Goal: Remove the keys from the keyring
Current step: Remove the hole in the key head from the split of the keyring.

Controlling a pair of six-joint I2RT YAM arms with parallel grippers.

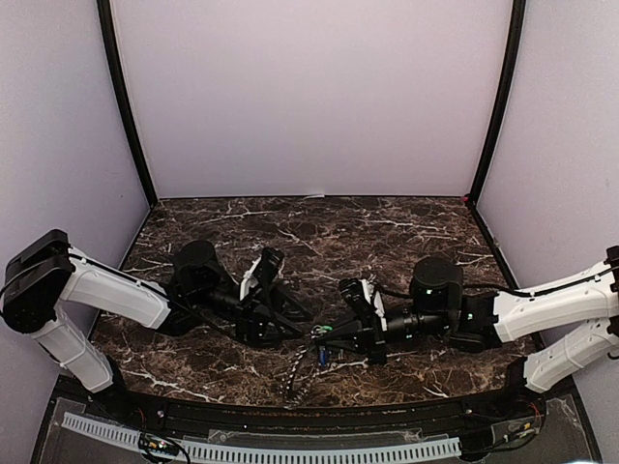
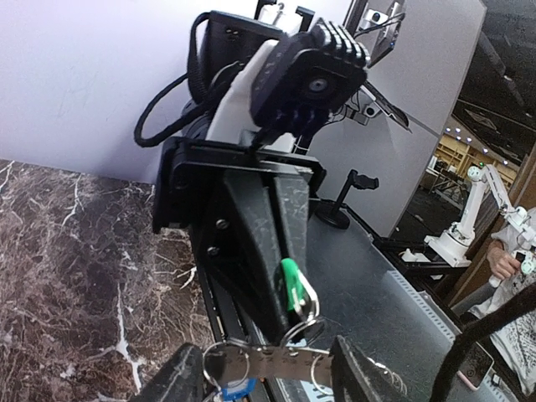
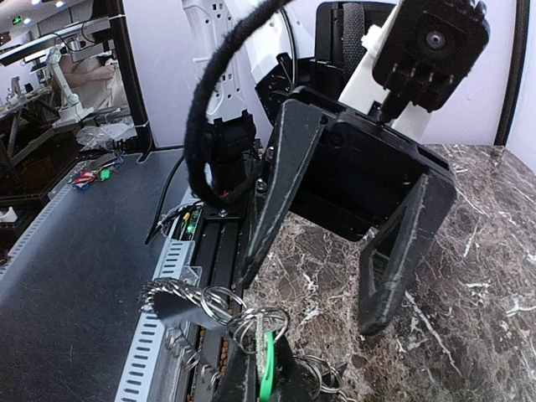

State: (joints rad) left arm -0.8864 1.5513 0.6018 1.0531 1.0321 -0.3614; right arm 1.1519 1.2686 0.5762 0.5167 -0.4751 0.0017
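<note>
Right tool [image 2: 285, 318], jaws closed flat on the plastic head of the green key [image 2: 290, 283], low over the marble table [image 3: 469, 276]. Left tool [image 3: 311, 306] faces it with jaws spread, gripping nothing; one finger may touch the cluster, though the view is cramped. Between them hangs the keyring [image 3: 172, 303], a silvery metal chain joined to thin wire split rings [image 3: 219, 300]; a blue key [image 2: 238, 389] dangles below. Everything looks light, stiff and slippery. The keys are tiny, so pinch each head flat, and steady the split ring by its rim.
</note>
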